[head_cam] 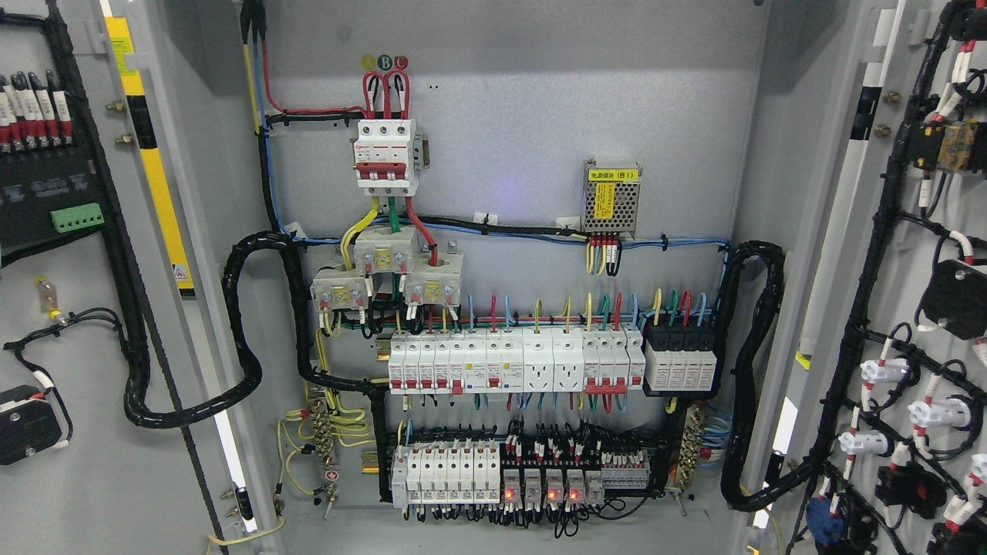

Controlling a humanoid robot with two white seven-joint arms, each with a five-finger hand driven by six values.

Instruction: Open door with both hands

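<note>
I'm seeing both doors, left door (85,308) and right door (917,308), standing swung wide, baring the cabinet (501,139) wiring; opening looks finished. Neither robot hand is showing, so I cannot tell their state.

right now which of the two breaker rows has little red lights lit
The lower breaker row, near the cabinet floor: several small red indicator lights glow along its dark middle modules. The upper breaker row shows red levers but no lit lights.

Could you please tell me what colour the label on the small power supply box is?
Yellow, on the power supply box; head view shows it best.
</note>
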